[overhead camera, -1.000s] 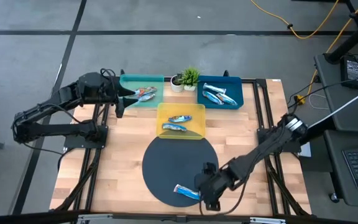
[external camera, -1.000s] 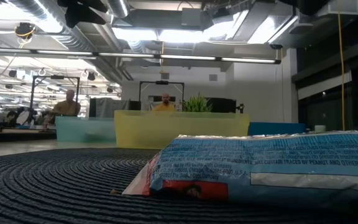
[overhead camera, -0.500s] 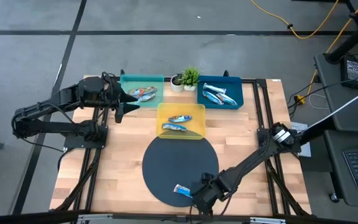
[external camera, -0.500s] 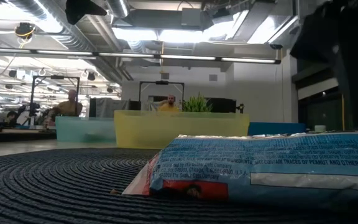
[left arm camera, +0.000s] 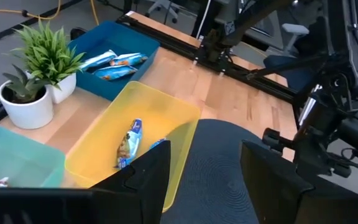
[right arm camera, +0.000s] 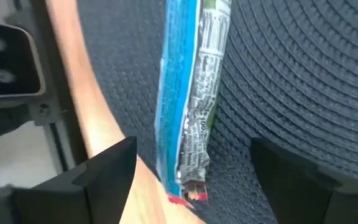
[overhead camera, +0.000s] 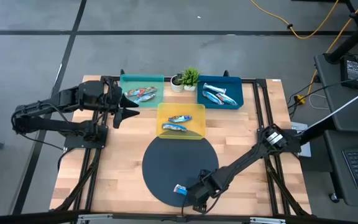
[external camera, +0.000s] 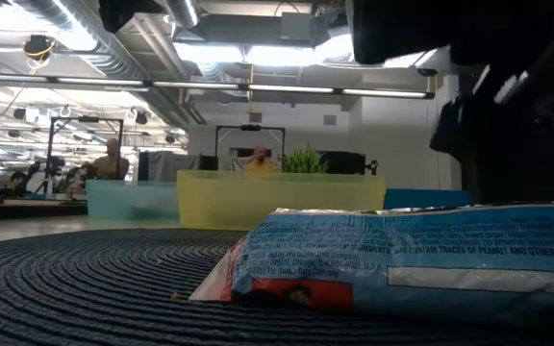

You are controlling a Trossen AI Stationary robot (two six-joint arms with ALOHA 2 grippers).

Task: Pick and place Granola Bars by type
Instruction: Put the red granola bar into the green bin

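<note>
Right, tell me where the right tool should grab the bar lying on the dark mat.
Grip the granola bar across its narrow width near mid-length, coming straight down from above. It lies flat on the round mat near its edge, long and thin, and the right tool already sits open astride it.

Glossy foil granola bar (right arm camera: 188, 106) (crinkled) on woven, ribbed mat (right arm camera: 291, 74).

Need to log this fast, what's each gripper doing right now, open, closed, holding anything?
Left gripper: open, empty, near the teal tray.
Right gripper: open, straddling the granola bar on the dark mat, not gripping it.
</note>
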